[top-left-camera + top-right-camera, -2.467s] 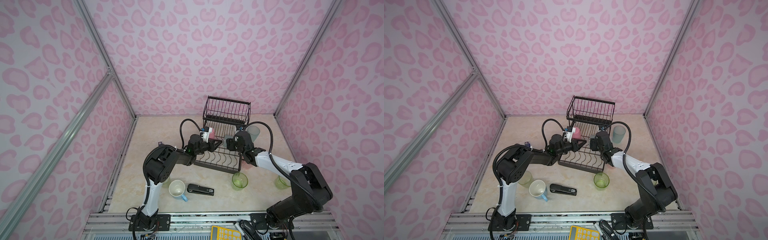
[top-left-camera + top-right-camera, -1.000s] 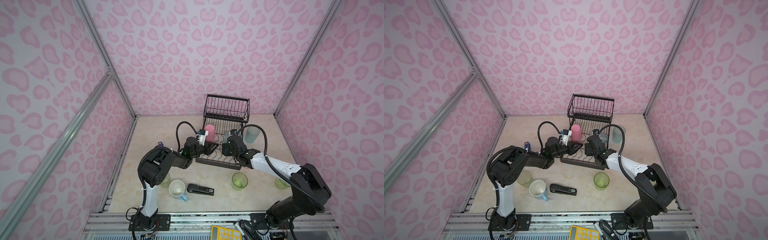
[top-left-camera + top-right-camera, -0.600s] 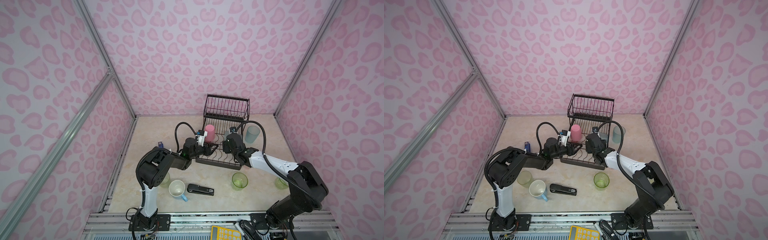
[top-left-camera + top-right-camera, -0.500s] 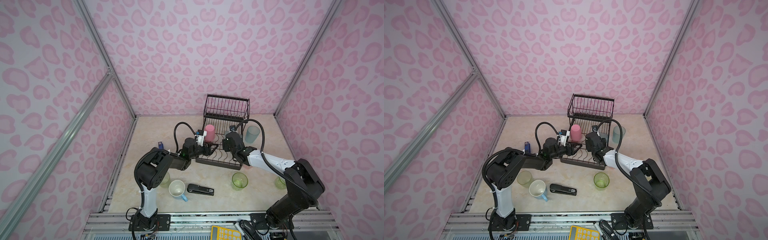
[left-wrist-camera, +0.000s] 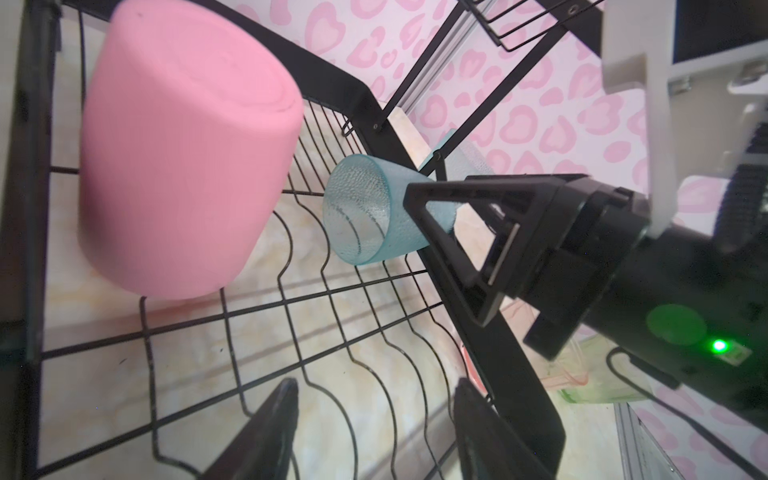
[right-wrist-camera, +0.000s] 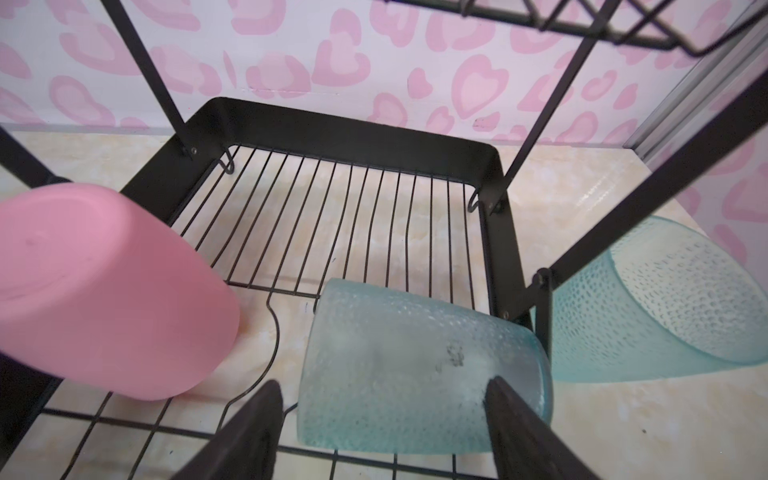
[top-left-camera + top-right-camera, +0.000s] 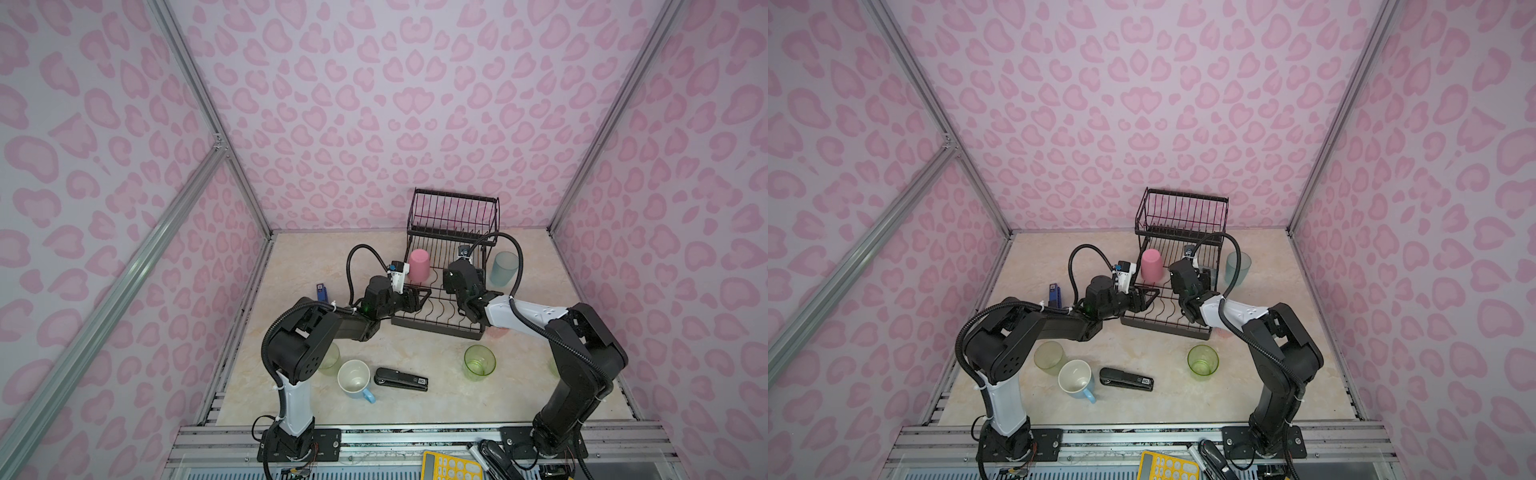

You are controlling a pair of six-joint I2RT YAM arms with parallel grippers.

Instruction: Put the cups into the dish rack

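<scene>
Two cups rest on the lower tray of the black wire two-tier dish rack (image 7: 436, 327): an upturned pink plastic tumbler (image 7: 418, 266) at its left side, and a frosted blue-grey tumbler (image 6: 415, 374) tilted over near its right rim. The left gripper (image 5: 374, 415) is spread and empty. The right gripper (image 6: 384, 386) straddles the frosted tumbler; whether it pinches, I cannot tell. A crooked pull-back could roll that tumbler along the rack, or snag a finger on its upright
</scene>
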